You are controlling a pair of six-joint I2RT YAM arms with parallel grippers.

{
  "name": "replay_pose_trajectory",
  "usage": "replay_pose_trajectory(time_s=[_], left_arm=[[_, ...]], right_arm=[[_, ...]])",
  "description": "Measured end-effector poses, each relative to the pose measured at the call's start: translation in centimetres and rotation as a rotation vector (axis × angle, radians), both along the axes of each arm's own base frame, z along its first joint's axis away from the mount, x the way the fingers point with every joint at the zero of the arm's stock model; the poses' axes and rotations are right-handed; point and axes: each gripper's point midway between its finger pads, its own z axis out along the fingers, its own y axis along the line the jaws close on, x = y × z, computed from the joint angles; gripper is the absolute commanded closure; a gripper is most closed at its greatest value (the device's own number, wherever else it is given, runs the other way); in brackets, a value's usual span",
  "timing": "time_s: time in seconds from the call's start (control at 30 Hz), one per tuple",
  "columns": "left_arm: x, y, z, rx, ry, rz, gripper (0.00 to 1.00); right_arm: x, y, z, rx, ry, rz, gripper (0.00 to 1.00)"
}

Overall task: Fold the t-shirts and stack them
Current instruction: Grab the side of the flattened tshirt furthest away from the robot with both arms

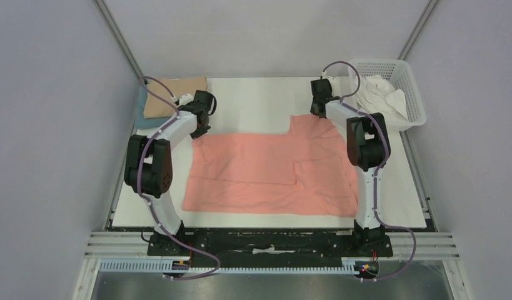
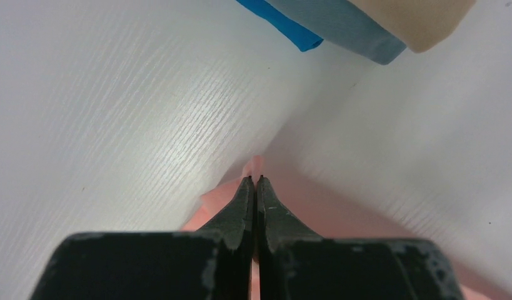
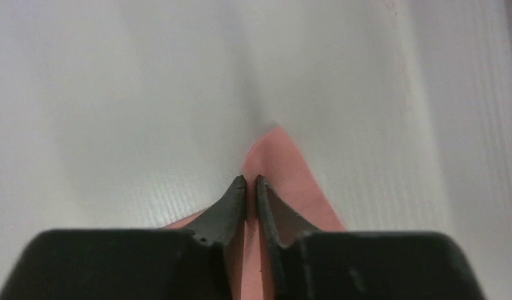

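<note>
Seen from above, a pink shirt (image 1: 266,172) lies spread flat across the middle of a white table (image 1: 253,100), with a raised block of cloth at its 1 o'clock side. The left gripper (image 1: 199,131) is down at the shirt's 10 o'clock corner. In its wrist view the two dark fingers (image 2: 240,206) are pressed together, with a small tip of pink cloth pinched between them. The right gripper (image 1: 316,114) is at the top edge of the raised block, at 1 o'clock. Its fingers (image 3: 231,203) are likewise clamped on a pointed corner of pink cloth, with white table beyond. At 10 o'clock on the table a folded tan shirt (image 1: 175,94) lies on top of a blue shirt (image 1: 141,119). At 2 o'clock a white mesh basket (image 1: 414,84) holds a crumpled white shirt (image 1: 381,95).
</note>
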Motion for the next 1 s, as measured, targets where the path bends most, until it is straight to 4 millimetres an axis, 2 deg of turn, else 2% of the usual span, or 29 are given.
replay_pose_trajectory(time_s=[0.03, 0.2, 0.43, 0.53, 0.7, 0.9, 1.0], left_arm=[[0.1, 0.1, -0.1, 0.006, 0.003, 0.003, 0.98], [0.4, 0.5, -0.1, 0.037, 0.023, 0.015, 0.98], [1.2, 0.7, -0.3, 0.065, 0.047, 0.025, 0.98], [1.6, 0.6, -0.1, 0.065, 0.049, 0.024, 0.98], [2.1, 0.2, 0.2, 0.062, 0.042, 0.019, 0.98], [2.0, -0.8, 0.1, 0.055, 0.042, -0.006, 0.98], [1.3, -1.2, -0.6, 0.05, 0.062, -0.019, 0.98]], right_arm=[[0.0, -0.4, 0.0, 0.0, -0.001, -0.007, 1.0], [0.2, -2.4, 0.1, -0.006, -0.01, -0.036, 1.0], [0.5, -3.9, 0.4, -0.04, -0.003, 0.005, 1.0], [-0.2, -3.8, 0.9, -0.035, -0.005, 0.054, 1.0], [-3.2, -3.0, 2.1, 0.002, -0.018, 0.137, 1.0], [-4.5, -1.5, 5.1, 0.05, -0.096, 0.219, 1.0], [-6.2, -0.9, 6.1, 0.055, -0.116, 0.245, 1.0]])
